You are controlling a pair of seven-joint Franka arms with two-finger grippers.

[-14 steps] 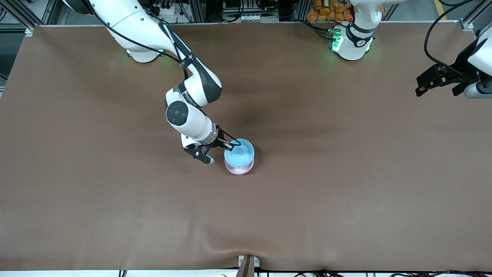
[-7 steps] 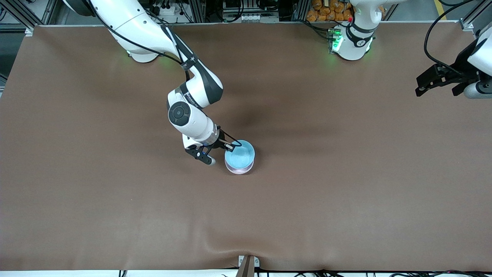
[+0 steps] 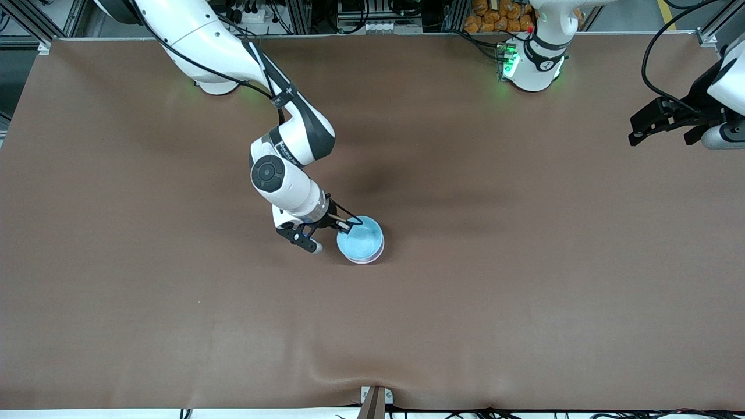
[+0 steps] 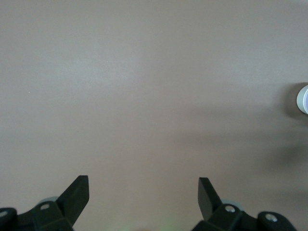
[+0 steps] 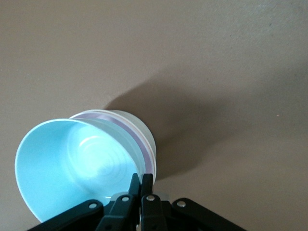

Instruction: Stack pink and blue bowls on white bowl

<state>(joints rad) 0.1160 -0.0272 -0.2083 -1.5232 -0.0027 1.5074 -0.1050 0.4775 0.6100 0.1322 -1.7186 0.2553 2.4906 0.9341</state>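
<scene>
The light blue bowl sits in the pale pink bowl, of which only a thin rim shows. In the right wrist view the blue bowl lies tilted in the pink rim, and that rim rests in the white bowl. The stack stands mid-table. My right gripper is shut on the blue bowl's rim, fingers pinched together. My left gripper hangs open and empty over the left arm's end of the table, waiting.
Bare brown table cover lies all round the stack. A fold in the cover runs near the front edge. A small pale round thing shows at the edge of the left wrist view.
The right gripper has lowered the blue bowl into the pink bowl. The pink wall that showed below the blue bowl is now almost covered. The left arm has not moved.
</scene>
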